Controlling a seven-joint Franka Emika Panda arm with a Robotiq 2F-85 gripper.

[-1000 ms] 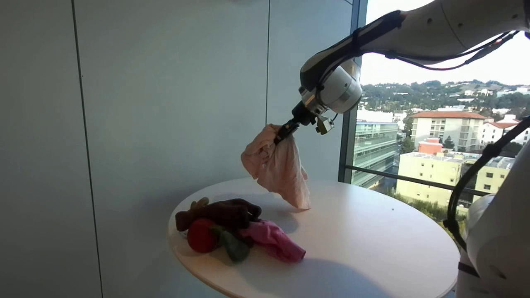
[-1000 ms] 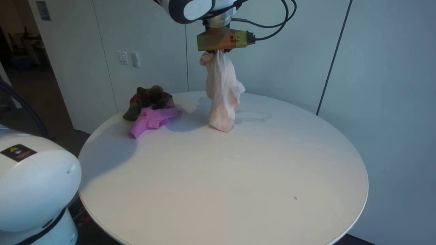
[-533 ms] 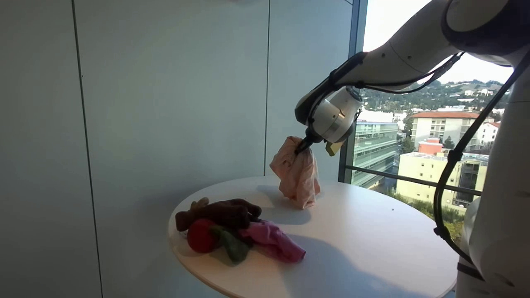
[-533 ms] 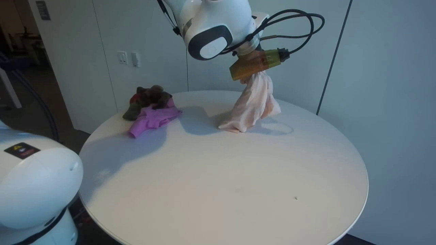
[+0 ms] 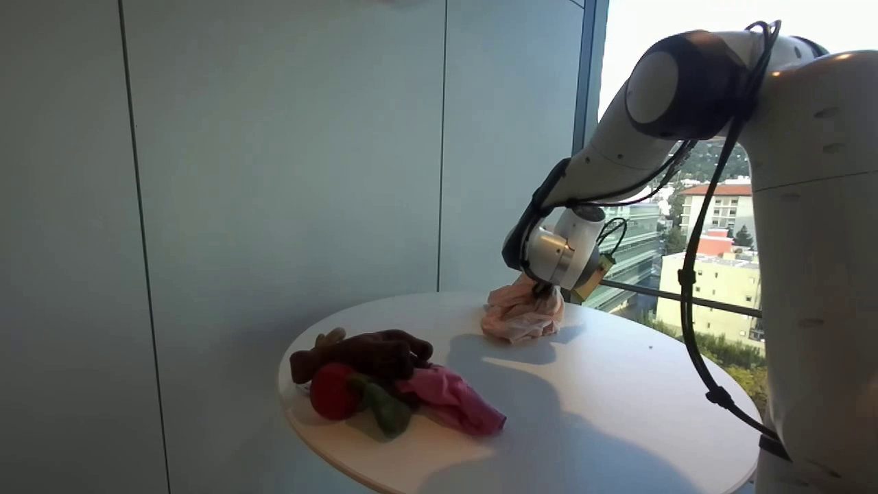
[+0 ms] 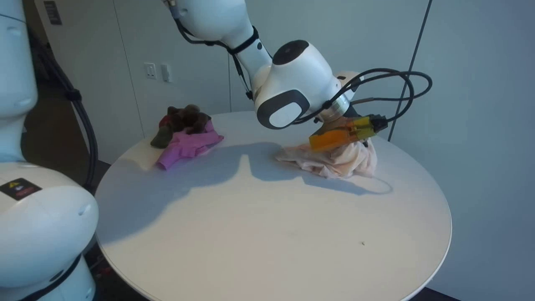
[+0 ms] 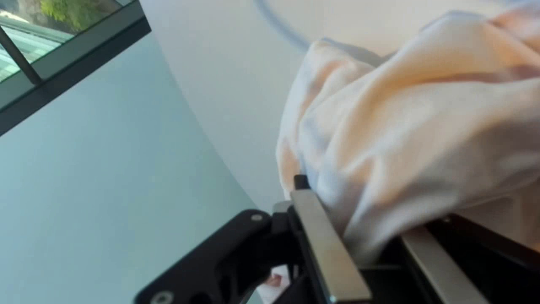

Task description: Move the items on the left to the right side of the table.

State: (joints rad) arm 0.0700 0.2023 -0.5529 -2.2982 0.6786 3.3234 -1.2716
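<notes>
Peach cloth (image 6: 340,165), crumpled heap on rnd wht table (image 6: 271,234), hand (image 7: 363,215) amid folds, can't tell if gripping

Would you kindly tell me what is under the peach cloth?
The peach cloth rests bunched on the white table, which shows beside it; anything else underneath is covered, so I cannot say.

In an exterior view you're facing a wall (image 6: 96,54), a grey sign (image 6: 53,13) hanging by its left edge, two white plates (image 6: 151,70) sitting farther in; in the other, buildings (image 5: 713,278) are standing beyond the window frame (image 5: 591,68).
</notes>
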